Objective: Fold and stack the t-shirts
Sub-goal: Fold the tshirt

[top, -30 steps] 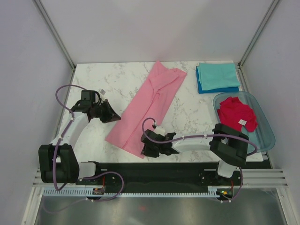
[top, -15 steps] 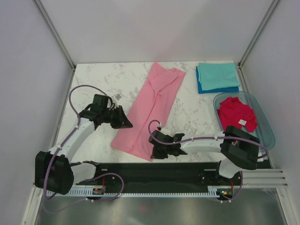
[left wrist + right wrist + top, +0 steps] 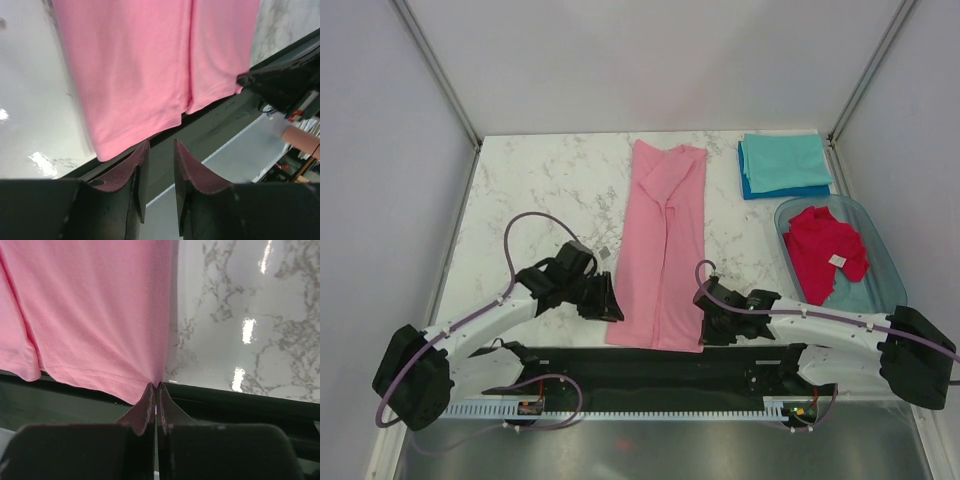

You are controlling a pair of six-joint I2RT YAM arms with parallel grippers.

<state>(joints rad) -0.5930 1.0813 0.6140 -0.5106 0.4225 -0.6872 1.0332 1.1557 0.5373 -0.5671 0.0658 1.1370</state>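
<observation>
A light pink t-shirt (image 3: 660, 250) lies as a long narrow strip from the table's back to its near edge, with the hem over the black rail. My right gripper (image 3: 703, 325) is shut on the hem's right corner (image 3: 157, 384). My left gripper (image 3: 612, 303) is at the hem's left corner, with its jaws open and nothing between them (image 3: 160, 146). The pink hem (image 3: 135, 135) ends just above its left fingertip. A folded teal t-shirt (image 3: 783, 160) lies on a blue one (image 3: 760, 190) at the back right. A crimson t-shirt (image 3: 825, 245) with a white tag is crumpled in the tub.
The clear bluish plastic tub (image 3: 890, 290) stands at the right edge of the marble table (image 3: 540, 190). The black base rail (image 3: 650, 365) runs along the near edge under the shirt's hem. Grey walls enclose the left, back and right sides.
Both arms have swung to the right, dragging the pink t-shirt from a slant into a straight strip. The left gripper has partly opened while moving to its corner. The right gripper has shut on its corner.
</observation>
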